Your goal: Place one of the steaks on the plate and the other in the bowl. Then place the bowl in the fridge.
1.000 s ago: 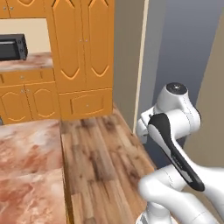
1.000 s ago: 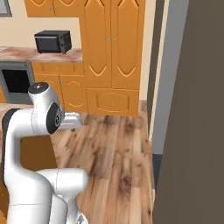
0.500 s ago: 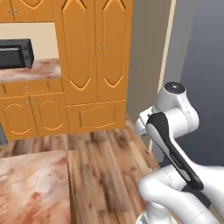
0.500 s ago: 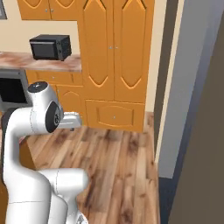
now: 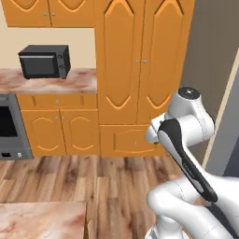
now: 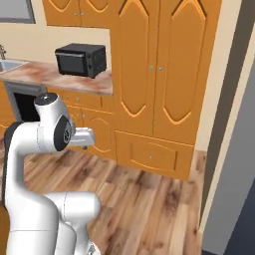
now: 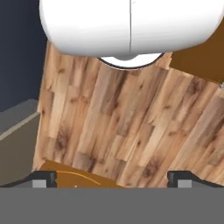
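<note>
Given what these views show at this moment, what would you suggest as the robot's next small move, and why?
Probably keep turning the base toward a counter, such as the marble counter at the lower left. The gripper hangs open and empty over bare wood floor, and ahead stand orange cabinets and a microwave, nothing to pick up.

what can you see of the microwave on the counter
The microwave is a small black box with a darker front door panel, looking like matte metal or plastic. It stands upright and shut on the pinkish marbled counter, beside the tall orange cabinet. Only the counter touches it.
</note>
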Controlling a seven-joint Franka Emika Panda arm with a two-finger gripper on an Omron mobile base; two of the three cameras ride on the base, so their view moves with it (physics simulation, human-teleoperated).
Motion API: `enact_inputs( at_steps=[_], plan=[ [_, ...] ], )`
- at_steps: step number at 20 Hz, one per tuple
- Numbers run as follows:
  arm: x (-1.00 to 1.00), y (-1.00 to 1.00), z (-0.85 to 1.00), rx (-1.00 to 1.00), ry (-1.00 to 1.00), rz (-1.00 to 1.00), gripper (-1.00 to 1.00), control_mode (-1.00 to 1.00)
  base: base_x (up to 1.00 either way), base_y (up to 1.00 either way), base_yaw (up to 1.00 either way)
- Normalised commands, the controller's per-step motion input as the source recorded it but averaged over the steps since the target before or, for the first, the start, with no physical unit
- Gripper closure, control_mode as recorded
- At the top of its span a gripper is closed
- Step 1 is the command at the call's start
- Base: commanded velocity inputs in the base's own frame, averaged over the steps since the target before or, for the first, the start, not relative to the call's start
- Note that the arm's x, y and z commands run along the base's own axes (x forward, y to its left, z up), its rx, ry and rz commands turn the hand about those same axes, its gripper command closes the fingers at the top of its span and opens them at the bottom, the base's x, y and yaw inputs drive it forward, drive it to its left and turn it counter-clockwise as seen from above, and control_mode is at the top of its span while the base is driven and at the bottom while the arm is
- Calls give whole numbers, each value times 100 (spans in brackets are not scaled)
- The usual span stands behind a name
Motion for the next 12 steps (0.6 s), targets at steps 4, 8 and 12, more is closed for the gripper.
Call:
enact_inputs(
  at_steps=[4,8,12],
  plan=[
    [0,0,0,0,0,0,-100,100,100,-1,70],
    [0,0,0,0,0,0,-100,100,100,-16,70],
    [0,0,0,0,0,0,-100,100,88,-14,72]
  ],
)
